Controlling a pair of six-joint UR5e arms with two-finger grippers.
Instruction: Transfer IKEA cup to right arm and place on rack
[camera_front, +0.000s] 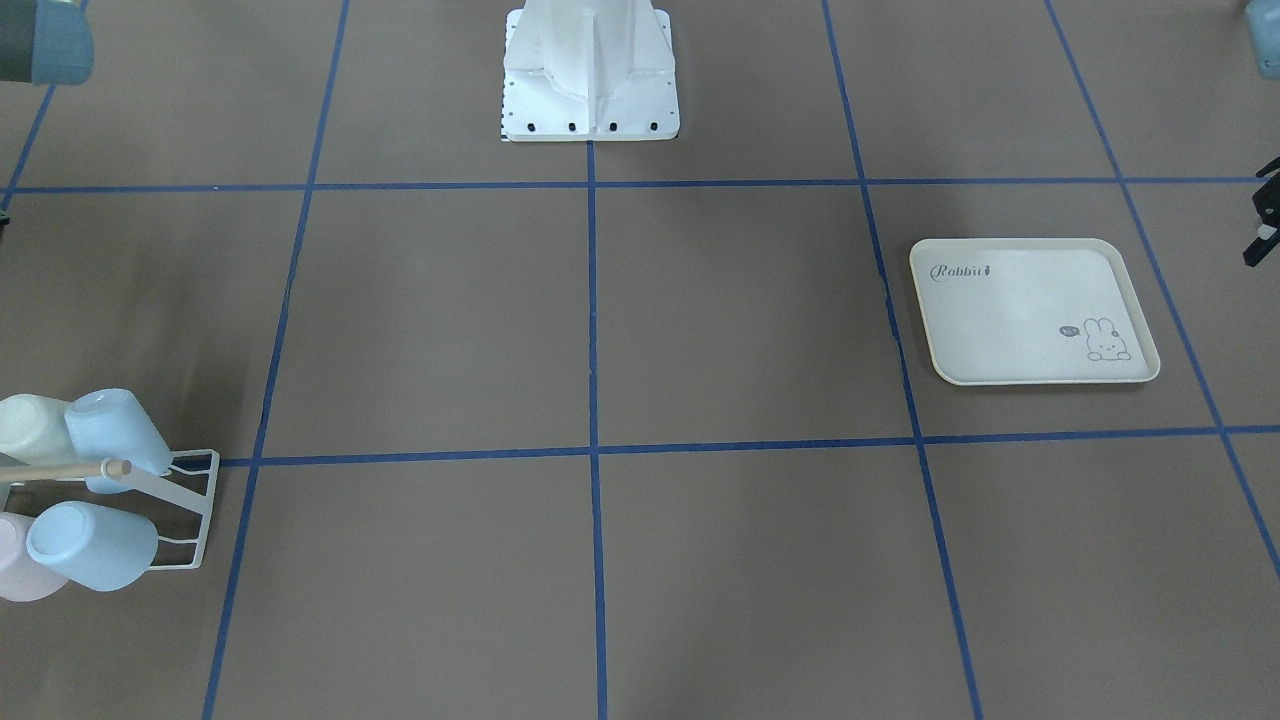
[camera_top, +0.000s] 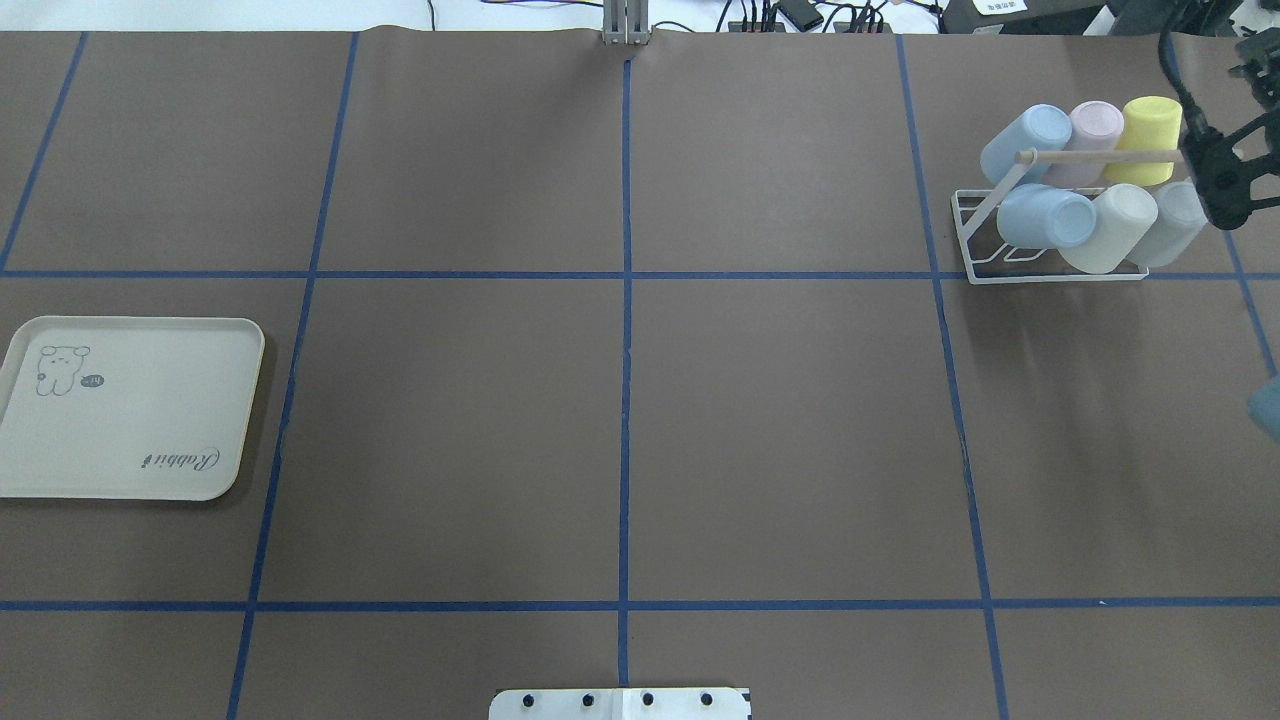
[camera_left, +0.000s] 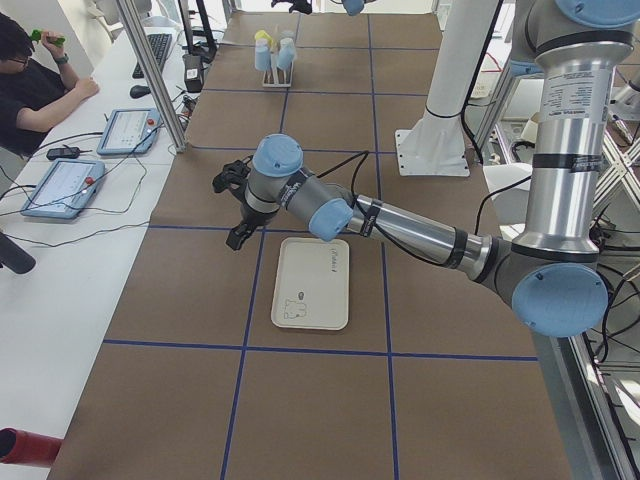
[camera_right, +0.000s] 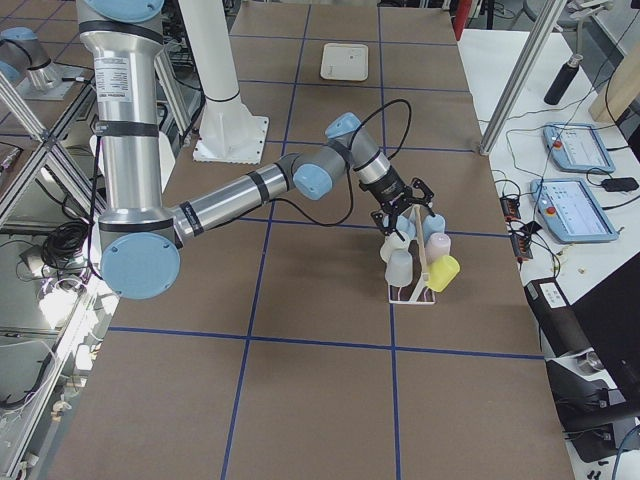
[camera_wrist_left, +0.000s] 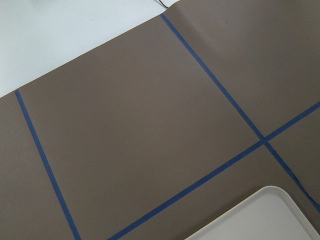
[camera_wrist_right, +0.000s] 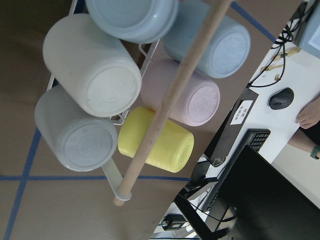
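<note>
The white wire rack stands at the table's far right, with a wooden dowel across it. Several pastel IKEA cups hang on it, among them a yellow cup, a cream cup and a grey cup. My right gripper hovers open just beside the grey cup, holding nothing. The right wrist view looks down on the grey cup, the yellow cup and the dowel. My left gripper hangs open and empty beyond the tray's outer edge.
A cream rabbit-print tray lies bare on the left side. The white robot base stands at the table's middle edge. A person sits at a side bench with tablets, and a hand shows by a keyboard past the rack.
</note>
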